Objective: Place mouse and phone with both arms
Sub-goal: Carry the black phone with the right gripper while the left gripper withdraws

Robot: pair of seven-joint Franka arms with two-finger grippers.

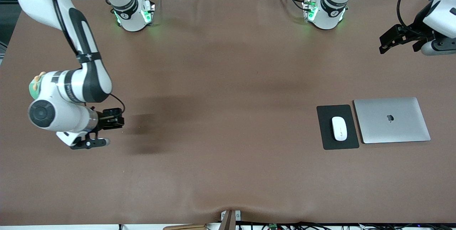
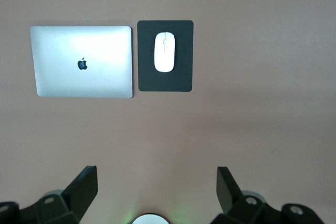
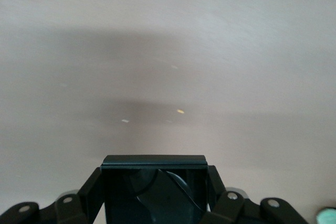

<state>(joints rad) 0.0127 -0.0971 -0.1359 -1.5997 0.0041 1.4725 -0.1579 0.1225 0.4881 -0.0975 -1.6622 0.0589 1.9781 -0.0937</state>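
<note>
The white mouse (image 1: pixel 339 128) (image 2: pixel 165 52) lies on a black pad (image 1: pixel 337 142) (image 2: pixel 178 80) toward the left arm's end of the table. My left gripper (image 1: pixel 386 46) (image 2: pixel 157 174) hangs open and holds nothing, high over the table at that end, well apart from the mouse. At the right arm's end, my right gripper (image 1: pixel 119 118) (image 3: pixel 155 170) hovers over bare table, shut on the black glossy phone (image 3: pixel 157 192). The fingers grip the phone's two sides, and only its upper part shows.
A shut silver laptop (image 1: pixel 392 119) (image 2: pixel 81 61) lies beside the black pad, closer to the left arm's end. The brown table cover (image 1: pixel 221 116) is bare across the middle. Cables run along the table edge nearest the front camera.
</note>
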